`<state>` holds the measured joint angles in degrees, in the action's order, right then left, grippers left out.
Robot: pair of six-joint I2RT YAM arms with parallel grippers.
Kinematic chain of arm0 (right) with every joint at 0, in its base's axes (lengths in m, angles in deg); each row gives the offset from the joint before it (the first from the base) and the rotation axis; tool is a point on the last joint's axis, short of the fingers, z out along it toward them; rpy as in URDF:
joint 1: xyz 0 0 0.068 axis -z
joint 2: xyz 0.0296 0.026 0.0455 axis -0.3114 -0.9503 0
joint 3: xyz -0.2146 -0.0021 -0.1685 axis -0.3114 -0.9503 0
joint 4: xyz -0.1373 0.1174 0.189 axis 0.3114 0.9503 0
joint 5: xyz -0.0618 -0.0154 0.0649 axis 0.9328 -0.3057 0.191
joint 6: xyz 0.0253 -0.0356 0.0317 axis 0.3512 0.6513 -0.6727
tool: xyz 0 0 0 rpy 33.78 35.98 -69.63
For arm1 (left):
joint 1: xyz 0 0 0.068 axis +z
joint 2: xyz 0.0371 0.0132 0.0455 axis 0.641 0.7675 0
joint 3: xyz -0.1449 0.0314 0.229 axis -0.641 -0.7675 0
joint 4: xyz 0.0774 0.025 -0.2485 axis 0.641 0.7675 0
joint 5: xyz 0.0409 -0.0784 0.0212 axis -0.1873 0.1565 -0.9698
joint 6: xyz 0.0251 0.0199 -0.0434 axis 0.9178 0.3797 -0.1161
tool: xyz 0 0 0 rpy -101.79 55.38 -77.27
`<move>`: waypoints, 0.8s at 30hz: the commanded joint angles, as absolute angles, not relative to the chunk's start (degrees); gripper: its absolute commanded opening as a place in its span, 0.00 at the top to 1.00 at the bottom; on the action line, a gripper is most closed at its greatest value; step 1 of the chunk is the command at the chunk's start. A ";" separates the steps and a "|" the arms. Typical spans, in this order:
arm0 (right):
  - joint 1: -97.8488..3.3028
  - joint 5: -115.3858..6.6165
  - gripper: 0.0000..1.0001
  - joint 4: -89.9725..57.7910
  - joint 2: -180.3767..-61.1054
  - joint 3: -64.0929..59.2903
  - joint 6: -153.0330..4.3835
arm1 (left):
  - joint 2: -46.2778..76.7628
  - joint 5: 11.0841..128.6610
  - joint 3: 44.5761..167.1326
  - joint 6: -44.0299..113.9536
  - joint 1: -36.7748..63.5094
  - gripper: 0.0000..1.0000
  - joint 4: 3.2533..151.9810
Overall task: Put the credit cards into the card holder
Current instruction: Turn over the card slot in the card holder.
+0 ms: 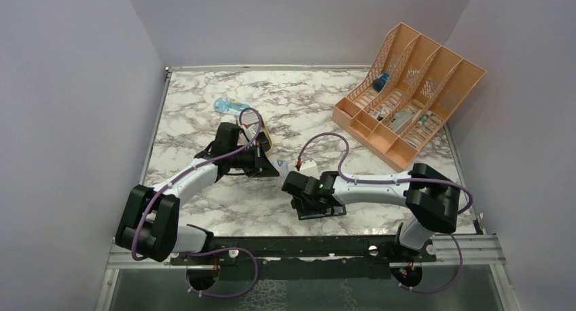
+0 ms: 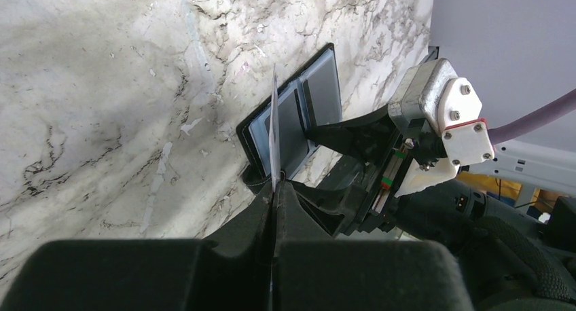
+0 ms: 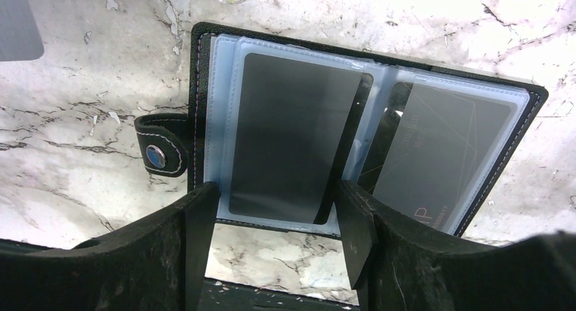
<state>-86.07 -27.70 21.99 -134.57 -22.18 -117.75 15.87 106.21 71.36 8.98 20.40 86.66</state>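
The card holder lies open on the marble, its black cover framing clear blue-grey sleeves. Dark cards sit in both sleeves. My right gripper is open, its fingers standing either side of the left sleeve's near edge with bare marble between them. My left gripper is shut on a thin pale credit card, seen edge-on and upright, above the table, behind and to the left of the open card holder. In the top view the left gripper and its card hang just left of the right gripper.
A gold tin sits behind the left wrist, and a clear blue object lies further back. An orange desk organizer with small items fills the back right. Grey walls close in the table on three sides.
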 commanded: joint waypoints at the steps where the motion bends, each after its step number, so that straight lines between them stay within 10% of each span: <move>1: -86.26 -27.51 0.34 18.94 -136.68 -23.97 -117.70 | 14.47 106.59 70.94 10.31 20.79 1.00 86.38; 24: -84.98 -27.00 0.53 12.66 -126.76 -28.54 -118.16 | 15.94 101.37 70.12 8.11 14.09 1.00 85.36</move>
